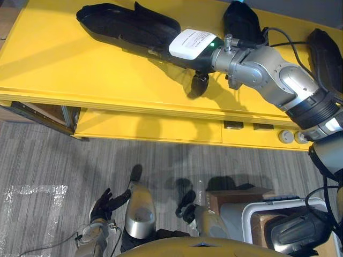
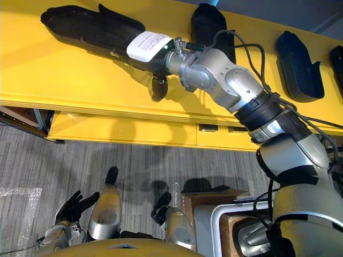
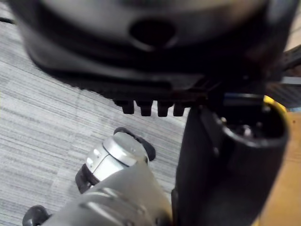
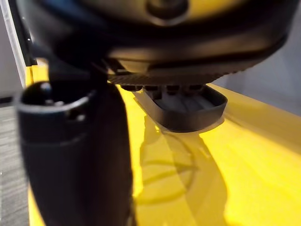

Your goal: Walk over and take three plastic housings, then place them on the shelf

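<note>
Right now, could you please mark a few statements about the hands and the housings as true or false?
1. The right hand is at a long black housing on the yellow shelf. True.
2. The left hand holds a housing. False: it hangs low over the grey floor, fingers relaxed, holding nothing.
3. A second black housing also lies on the shelf. True.
4. The white-rimmed bin stands on the shelf. False: it is down by the robot's right side.
</note>
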Motion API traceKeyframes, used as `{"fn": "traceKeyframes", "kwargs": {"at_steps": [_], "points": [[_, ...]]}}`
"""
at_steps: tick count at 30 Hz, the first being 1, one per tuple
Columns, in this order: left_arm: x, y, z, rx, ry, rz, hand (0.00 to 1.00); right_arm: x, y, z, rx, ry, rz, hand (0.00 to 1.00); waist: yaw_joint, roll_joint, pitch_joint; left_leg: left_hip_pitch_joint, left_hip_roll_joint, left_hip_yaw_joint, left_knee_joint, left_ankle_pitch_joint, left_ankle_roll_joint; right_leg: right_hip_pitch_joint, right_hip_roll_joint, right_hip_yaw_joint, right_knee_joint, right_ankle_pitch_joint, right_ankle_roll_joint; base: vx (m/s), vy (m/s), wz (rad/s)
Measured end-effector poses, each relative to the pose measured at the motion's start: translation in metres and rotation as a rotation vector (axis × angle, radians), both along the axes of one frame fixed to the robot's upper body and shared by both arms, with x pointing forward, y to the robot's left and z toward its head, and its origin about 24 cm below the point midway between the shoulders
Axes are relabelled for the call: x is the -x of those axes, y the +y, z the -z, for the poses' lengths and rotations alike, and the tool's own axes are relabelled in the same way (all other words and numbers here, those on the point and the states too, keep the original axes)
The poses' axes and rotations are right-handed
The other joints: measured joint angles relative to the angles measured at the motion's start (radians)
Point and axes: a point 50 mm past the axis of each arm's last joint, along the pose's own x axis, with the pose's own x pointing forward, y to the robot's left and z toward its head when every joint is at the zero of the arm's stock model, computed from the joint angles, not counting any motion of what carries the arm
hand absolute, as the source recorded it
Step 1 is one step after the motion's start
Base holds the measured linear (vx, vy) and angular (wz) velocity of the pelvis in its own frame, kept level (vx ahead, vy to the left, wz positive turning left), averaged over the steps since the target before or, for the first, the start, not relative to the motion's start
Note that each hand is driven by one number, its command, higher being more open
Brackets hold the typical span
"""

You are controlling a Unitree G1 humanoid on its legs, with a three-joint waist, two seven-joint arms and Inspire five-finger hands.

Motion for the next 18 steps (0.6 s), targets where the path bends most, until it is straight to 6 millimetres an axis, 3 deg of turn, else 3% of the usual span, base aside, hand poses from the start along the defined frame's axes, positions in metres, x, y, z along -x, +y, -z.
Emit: {"fn": "traceKeyframes", "kwargs": {"at_steps": [5, 11, 18], "points": [[-0.003, -0.001, -0.002, 0.001, 0.002, 0.012, 1.0, -0.007, -0.002, -0.007, 0.038, -0.013, 0.026, 1.0, 0.025, 0.0, 0.0, -0.004, 0.0, 0.0, -0.001, 0.0, 0.0, -0.005, 0.0, 0.0, 0.0, 0.001, -0.001, 0.0, 0.0, 0.0], [-0.003, -0.001, -0.002, -0.001, 0.001, 0.017, 1.0, -0.017, -0.008, -0.012, -0.031, -0.047, 0.046, 1.0, 0.024, 0.0, 0.0, -0.006, 0.0, -0.002, 0.0, 0.0, 0.0, -0.005, 0.0, -0.002, 0.0, 0.001, -0.001, 0.0, 0.0, 0.0], [-0.004, -0.002, -0.002, 0.001, -0.001, 0.019, 1.0, -0.007, 0.001, -0.02, -0.139, -0.011, -0.059, 1.0, 0.023, 0.0, 0.0, -0.005, 0.0, -0.002, -0.001, 0.0, 0.0, -0.005, 0.0, -0.003, -0.001, 0.001, -0.001, 0.0, 0.0, 0.0]]}}
